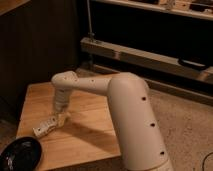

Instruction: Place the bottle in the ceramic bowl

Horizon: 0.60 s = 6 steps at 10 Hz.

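The small white bottle (45,128) lies on its side on the wooden table (90,130), near the front left, with dark marks along its length. My gripper (61,118) points down at the bottle's right end, open, with its fingertips at or just above that end. The bottle still rests on the wood. The glossy black ceramic bowl (20,153) sits at the table's front left corner, a short way below and left of the bottle, with nothing in it.
My thick white arm (130,115) crosses the table's right half from the lower right. A dark cabinet wall stands behind the table, a metal shelf rail (150,57) at the back right, and speckled floor to the right.
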Each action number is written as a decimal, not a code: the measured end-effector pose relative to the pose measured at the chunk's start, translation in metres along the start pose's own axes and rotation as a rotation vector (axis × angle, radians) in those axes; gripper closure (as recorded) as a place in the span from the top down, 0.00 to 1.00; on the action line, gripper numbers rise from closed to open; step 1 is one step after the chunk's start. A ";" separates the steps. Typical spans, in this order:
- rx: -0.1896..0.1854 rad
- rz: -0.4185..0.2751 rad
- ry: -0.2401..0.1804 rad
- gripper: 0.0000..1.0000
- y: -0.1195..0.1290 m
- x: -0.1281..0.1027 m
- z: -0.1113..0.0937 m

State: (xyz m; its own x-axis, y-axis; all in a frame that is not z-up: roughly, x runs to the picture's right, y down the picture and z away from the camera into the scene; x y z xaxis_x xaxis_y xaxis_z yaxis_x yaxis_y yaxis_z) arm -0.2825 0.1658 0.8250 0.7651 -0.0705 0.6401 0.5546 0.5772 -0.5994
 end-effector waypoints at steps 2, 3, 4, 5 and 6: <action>-0.013 -0.001 -0.002 0.65 -0.001 -0.002 0.007; -0.018 0.000 -0.002 0.65 -0.001 -0.002 0.010; -0.027 0.001 -0.002 0.65 -0.002 -0.002 0.013; -0.033 0.001 -0.002 0.65 -0.002 -0.003 0.015; -0.037 0.001 -0.002 0.62 -0.003 -0.003 0.015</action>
State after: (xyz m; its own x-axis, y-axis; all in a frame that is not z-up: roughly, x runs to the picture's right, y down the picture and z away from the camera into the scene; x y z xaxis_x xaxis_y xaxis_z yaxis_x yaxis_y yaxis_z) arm -0.2921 0.1767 0.8323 0.7649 -0.0685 0.6405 0.5657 0.5470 -0.6171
